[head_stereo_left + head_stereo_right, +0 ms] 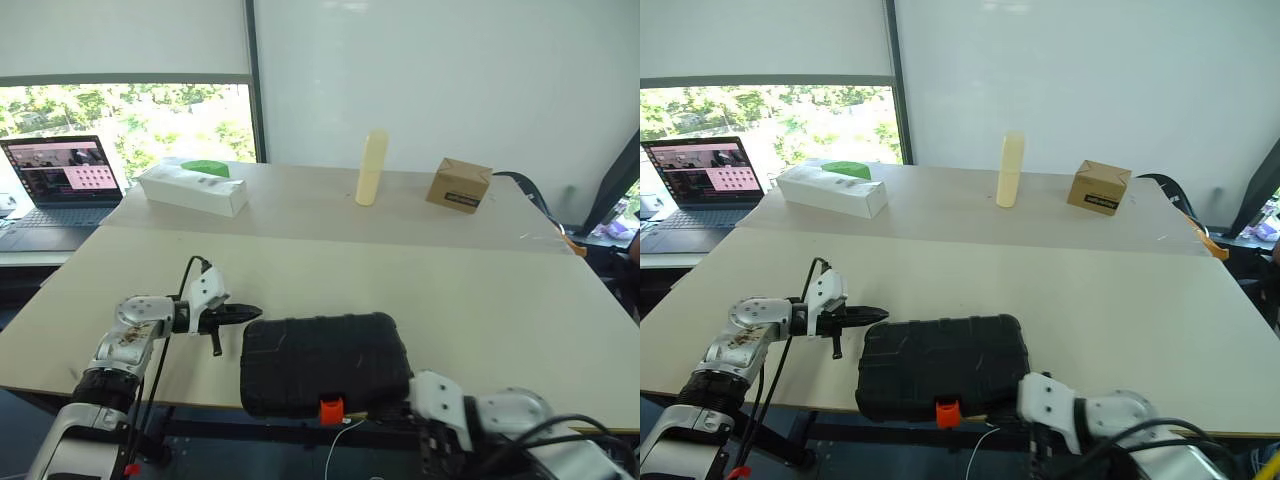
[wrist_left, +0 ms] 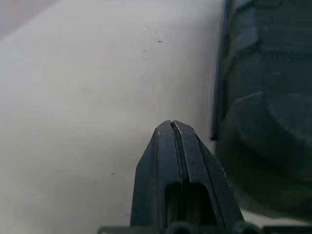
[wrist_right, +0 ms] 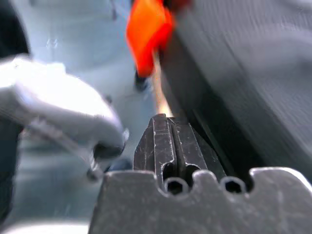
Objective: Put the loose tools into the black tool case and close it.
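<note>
Closed black tool case, left hand beside

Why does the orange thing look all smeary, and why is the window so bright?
Right wrist view: the orange latch is smeared by motion, so it blurs. Left eye view: sunlight washes out the window, while the black case stays dark.

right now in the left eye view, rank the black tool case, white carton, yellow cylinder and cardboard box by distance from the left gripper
From the left gripper:
1. black tool case, right beside its tips
2. white carton, far left
3. yellow cylinder, far middle
4. cardboard box, far right
</note>
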`<state>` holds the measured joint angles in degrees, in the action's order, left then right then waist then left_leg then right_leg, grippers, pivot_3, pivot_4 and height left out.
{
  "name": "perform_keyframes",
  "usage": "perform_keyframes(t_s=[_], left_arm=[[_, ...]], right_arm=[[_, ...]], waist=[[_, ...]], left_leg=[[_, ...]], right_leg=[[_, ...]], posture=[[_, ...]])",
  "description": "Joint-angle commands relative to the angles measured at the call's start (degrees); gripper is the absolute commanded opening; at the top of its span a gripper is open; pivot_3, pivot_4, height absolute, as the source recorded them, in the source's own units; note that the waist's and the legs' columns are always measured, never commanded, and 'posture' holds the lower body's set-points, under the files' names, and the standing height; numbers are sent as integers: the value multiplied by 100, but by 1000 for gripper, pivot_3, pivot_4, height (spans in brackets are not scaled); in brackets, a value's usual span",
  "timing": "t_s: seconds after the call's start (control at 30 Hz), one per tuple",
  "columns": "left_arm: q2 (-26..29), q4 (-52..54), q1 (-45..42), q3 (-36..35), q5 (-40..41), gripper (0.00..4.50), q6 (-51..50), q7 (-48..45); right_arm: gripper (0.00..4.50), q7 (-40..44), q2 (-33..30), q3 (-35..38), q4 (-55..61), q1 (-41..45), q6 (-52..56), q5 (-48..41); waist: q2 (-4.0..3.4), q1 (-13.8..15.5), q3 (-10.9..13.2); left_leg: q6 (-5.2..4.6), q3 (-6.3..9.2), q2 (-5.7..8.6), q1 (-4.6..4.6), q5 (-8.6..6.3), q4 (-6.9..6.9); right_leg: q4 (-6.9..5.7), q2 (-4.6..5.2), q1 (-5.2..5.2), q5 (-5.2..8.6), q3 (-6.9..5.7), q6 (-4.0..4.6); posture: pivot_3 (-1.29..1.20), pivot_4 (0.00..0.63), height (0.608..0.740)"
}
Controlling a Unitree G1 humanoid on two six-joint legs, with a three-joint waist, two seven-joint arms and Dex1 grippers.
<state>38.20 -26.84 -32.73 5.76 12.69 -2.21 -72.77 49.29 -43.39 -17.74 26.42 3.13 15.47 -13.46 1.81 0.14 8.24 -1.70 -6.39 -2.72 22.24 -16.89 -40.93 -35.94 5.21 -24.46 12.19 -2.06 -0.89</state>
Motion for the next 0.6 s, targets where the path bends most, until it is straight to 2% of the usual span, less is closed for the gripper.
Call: perform_keyframes(t_s=[0.03,0.33,0.43,0.6], left_arm=[[-18,22,-158,3,-14,21,-34,-150],[-162,-249,-257,-227,-164,21,45,297],[-100,-290,-341,-378,-110,21,153,354],[-80,141,-598,-501,426,21,-45,-381]], right_arm=[[0,-351,295,278,-72,486,282,61],[0,-209,369,384,-883,1055,285,399],[0,-13,76,577,-813,849,201,382],[0,431,-342,874,-165,254,248,14]], waist=[[2,2,1],[2,33,1],[2,55,2],[4,57,2]], left_leg=[[1,1,0,0,1,-1],[1,1,2,5,1,0],[0,1,3,8,0,0],[-2,3,3,17,-1,0]], right_leg=[[1,-1,1,0,-1,0],[1,5,0,0,-5,0],[4,6,0,-1,-8,0],[12,7,0,0,-18,-1]], posture=[[0,150,740],[0,150,740],[0,150,740],[0,150,740]])
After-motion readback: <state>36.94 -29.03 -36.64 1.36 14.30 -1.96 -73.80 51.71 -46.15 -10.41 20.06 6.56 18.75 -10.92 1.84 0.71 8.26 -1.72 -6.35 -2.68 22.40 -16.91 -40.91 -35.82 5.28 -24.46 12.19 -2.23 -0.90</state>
